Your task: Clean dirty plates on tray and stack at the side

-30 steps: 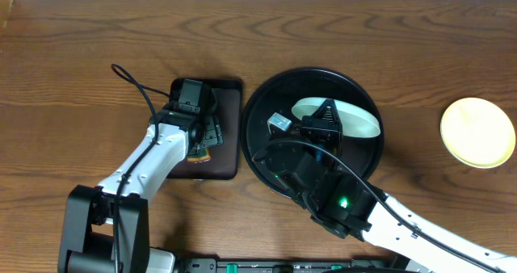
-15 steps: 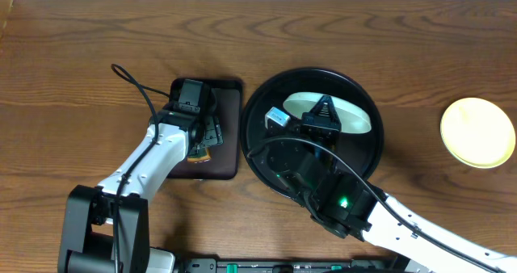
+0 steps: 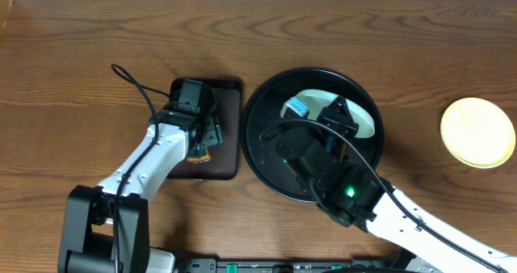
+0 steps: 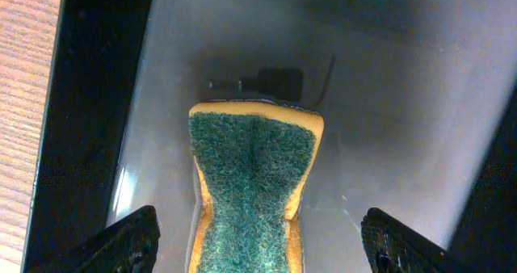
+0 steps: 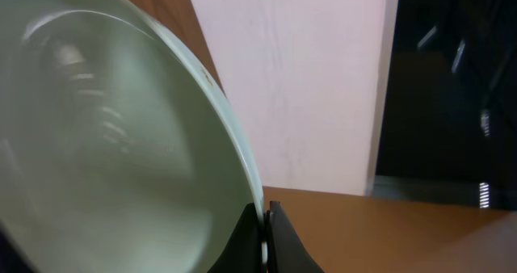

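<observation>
Two arms share the wooden table (image 3: 81, 63), and the step in hand looks like moving a green plate so it can be stacked at the side. The round black tray (image 3: 266, 156) sits at centre, a smaller brown tray (image 3: 229, 136) just to its left. A yellow plate (image 3: 477, 132) lies well apart on the right, off the tray. The mint-green plate (image 3: 365, 121) is over the tray, tilted on edge, with the right gripper (image 3: 338, 115) pinching its rim. The left gripper (image 4: 254, 241) hangs spread wide over a green-topped sponge (image 4: 252, 184) on the brown tray.

Next, I judge, the right fingers must carry the raised plate off the tray and over to the yellow plate.

From overhead the plate's face is mostly hidden by the arm; the right wrist view shows its glossy hollow (image 5: 105, 144) and the fingers (image 5: 279, 245) meeting at its edge. Only the left wrist view shows the sponge clearly.
</observation>
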